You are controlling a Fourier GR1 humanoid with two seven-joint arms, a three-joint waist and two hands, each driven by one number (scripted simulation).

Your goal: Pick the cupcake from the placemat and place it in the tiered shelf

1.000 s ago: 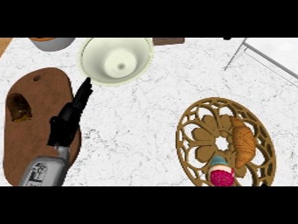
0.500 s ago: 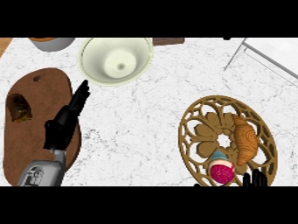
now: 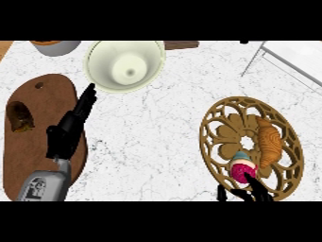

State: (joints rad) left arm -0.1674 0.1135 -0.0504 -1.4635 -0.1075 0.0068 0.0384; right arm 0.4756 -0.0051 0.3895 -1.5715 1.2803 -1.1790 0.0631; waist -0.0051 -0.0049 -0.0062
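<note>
Cupcake (image 3: 242,168) lies on the placemat's (image 3: 219,122) near rim, touching the right hand's (image 3: 250,192) open fingertips, far from the shelf (image 3: 299,59).

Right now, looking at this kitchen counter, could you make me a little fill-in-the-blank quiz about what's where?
1. The cupcake sits on the round openwork placemat, right beside a ____.
2. The robot's ____ hand shows at the lower edge, just below the cupcake.
3. The left hand rests open over a brown wooden ____.
4. The big pale bowl stands near the ____ edge of the counter.

Missing words: croissant; right; board; far
</note>
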